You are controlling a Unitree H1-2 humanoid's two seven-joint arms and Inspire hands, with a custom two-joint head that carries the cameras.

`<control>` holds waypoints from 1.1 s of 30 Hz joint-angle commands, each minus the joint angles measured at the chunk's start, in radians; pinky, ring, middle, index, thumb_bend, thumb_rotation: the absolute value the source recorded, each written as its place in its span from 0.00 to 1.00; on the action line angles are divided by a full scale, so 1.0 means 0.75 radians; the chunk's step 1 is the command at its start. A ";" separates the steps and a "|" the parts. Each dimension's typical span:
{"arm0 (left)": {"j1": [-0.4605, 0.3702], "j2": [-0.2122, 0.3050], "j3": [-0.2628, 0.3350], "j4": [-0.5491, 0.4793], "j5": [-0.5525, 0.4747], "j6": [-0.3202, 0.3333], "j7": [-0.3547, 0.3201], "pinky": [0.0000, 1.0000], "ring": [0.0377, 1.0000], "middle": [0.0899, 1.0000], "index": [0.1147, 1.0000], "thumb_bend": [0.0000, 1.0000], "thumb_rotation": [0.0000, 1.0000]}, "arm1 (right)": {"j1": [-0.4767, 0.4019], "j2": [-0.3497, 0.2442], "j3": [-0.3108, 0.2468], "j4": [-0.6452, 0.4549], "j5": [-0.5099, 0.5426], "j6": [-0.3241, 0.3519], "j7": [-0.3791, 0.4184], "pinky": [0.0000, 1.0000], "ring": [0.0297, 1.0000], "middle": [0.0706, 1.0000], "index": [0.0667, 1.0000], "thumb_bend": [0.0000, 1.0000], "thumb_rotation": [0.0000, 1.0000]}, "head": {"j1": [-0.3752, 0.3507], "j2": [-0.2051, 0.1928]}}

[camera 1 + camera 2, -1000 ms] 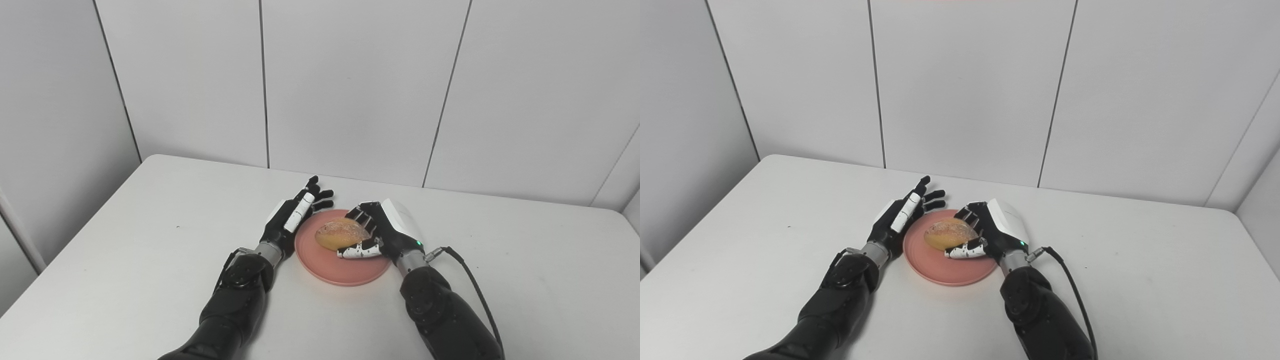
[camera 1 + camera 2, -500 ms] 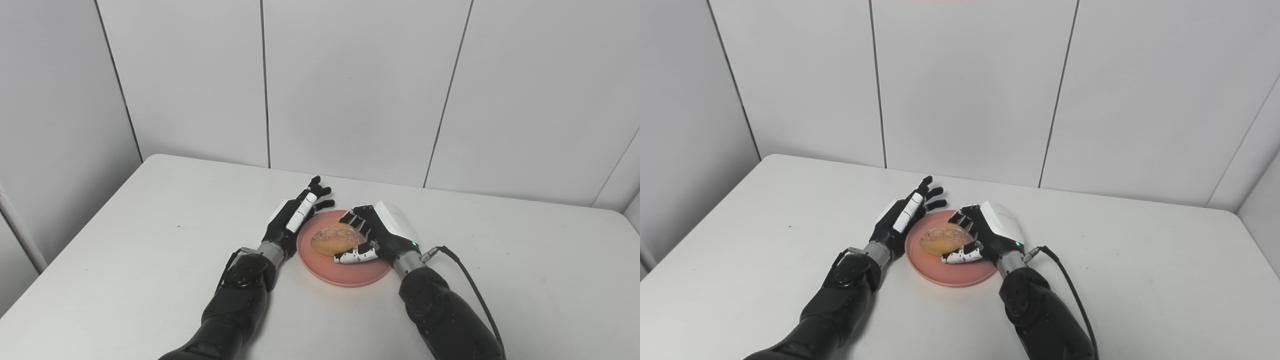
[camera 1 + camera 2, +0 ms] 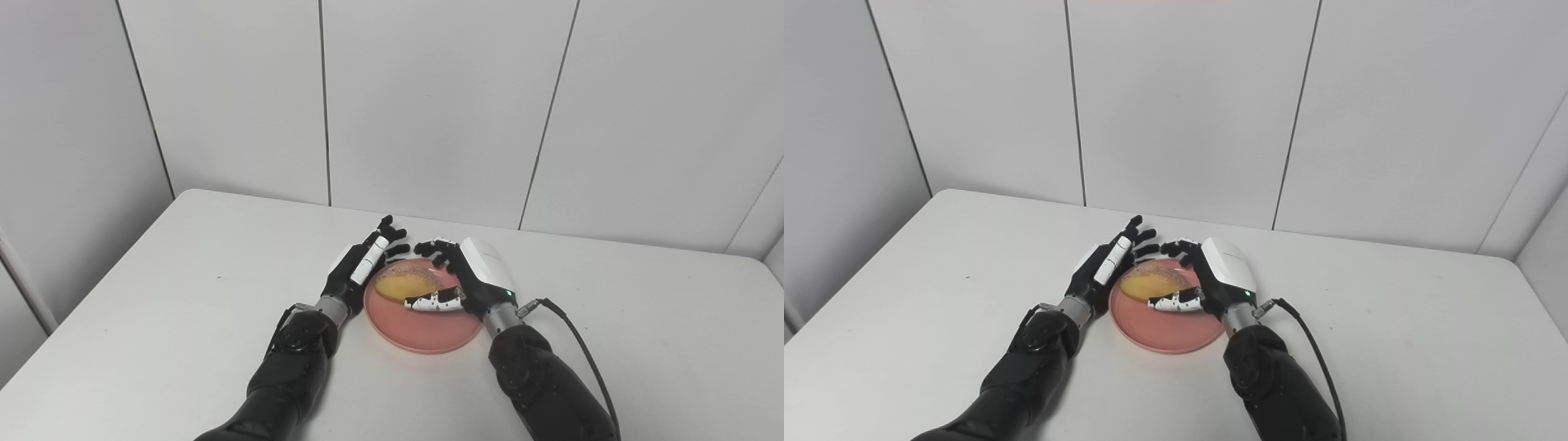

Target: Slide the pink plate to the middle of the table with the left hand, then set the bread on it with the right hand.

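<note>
Bread point(image 3: 401, 283), one piece, lies on one pink plate point(image 3: 429, 331) between spread-fingered left hand point(image 3: 361, 264) and right hand point(image 3: 471, 278).

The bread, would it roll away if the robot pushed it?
Probably not far. The bread looks oval, flatter below than on top, and lies on the plate, so it would more likely slide or wobble. It looks light, and probably soft enough to dent. The right hand is open around it.
</note>
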 commanded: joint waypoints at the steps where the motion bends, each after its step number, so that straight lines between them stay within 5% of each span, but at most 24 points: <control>1: 0.055 -0.029 0.004 0.039 -0.016 -0.018 -0.022 0.82 0.86 0.92 1.00 0.82 0.81 | -0.050 -0.001 -0.014 -0.047 -0.019 -0.027 -0.045 0.80 0.77 0.77 0.76 0.96 0.26 | -0.001 0.000; 8: 0.050 -0.023 0.005 0.047 -0.007 -0.019 -0.022 0.81 0.85 0.89 1.00 0.81 0.82 | -0.048 -0.003 -0.028 -0.040 -0.048 -0.047 -0.119 0.78 0.77 0.78 0.86 0.97 0.35 | -0.006 -0.003; 22: 0.058 -0.011 0.002 0.037 0.009 -0.022 0.008 0.78 0.82 0.85 1.00 0.87 0.82 | -0.053 -0.014 -0.087 -0.006 0.014 -0.112 -0.175 0.76 0.77 0.78 0.83 0.93 0.44 | -0.025 -0.009; 29: 0.070 -0.034 -0.002 0.022 0.050 -0.119 0.128 0.87 0.89 0.91 0.99 0.83 0.82 | -0.040 0.011 -0.208 0.099 0.177 -0.236 -0.204 0.77 0.83 0.85 0.83 0.80 0.79 | -0.030 -0.009; 33: 0.074 -0.047 -0.012 -0.009 0.117 -0.132 0.253 0.95 0.96 0.96 0.99 0.82 0.82 | -0.031 0.047 -0.324 0.172 0.362 -0.254 -0.138 0.76 0.83 0.86 0.84 0.81 0.87 | -0.033 -0.006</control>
